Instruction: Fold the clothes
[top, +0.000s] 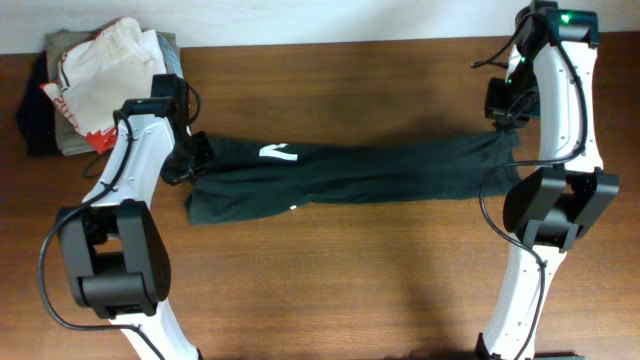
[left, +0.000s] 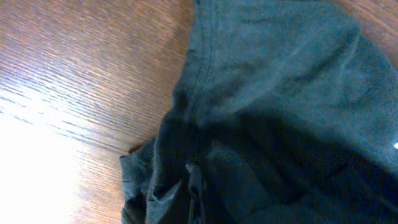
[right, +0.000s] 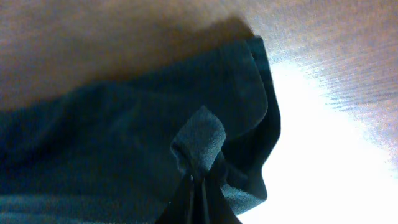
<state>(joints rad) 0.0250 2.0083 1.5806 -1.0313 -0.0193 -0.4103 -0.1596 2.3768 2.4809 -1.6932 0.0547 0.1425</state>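
Observation:
A dark green garment (top: 350, 172) with a small white mark lies stretched left to right across the wooden table. My left gripper (top: 195, 152) is shut on its left end; the left wrist view shows the cloth (left: 267, 93) bunched between my fingers (left: 194, 193). My right gripper (top: 507, 125) is shut on its right end; the right wrist view shows a pinched fold of the cloth (right: 124, 137) between my fingers (right: 198, 193). The cloth hangs slightly taut between both grippers.
A pile of other clothes (top: 95, 85), white, red, olive and dark, lies at the back left corner. Bare wooden table (top: 350, 280) spreads in front of the garment.

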